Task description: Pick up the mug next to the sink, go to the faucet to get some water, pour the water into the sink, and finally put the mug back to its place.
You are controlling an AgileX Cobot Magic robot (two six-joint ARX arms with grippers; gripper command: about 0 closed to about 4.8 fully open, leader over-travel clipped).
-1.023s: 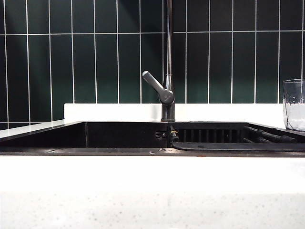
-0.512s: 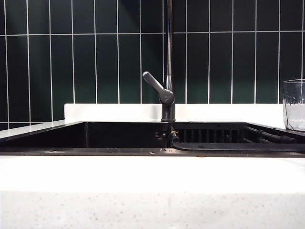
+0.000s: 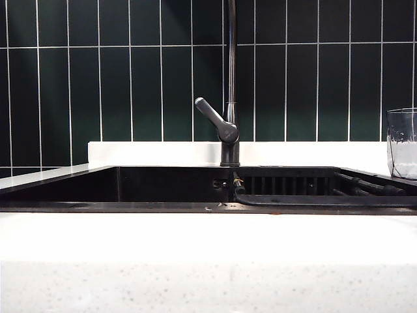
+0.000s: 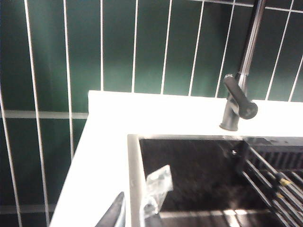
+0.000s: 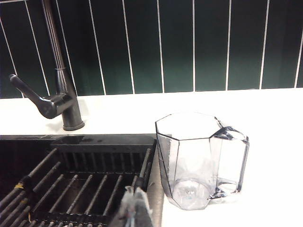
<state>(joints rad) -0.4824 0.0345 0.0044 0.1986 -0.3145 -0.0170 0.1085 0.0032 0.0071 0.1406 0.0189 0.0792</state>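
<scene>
The clear faceted mug stands upright on the white countertop just beside the black sink, its handle turned away from the basin. In the exterior view the mug shows at the far right edge. The dark faucet rises behind the sink, lever angled left. My right gripper is shut and empty, hovering over the sink's rim a short way from the mug. My left gripper is nearly shut, above the sink's far-left corner, well apart from the faucet.
A dark slatted rack lies in the sink's right half. White speckled countertop runs along the front, with a dark green tiled wall behind. Neither arm shows in the exterior view.
</scene>
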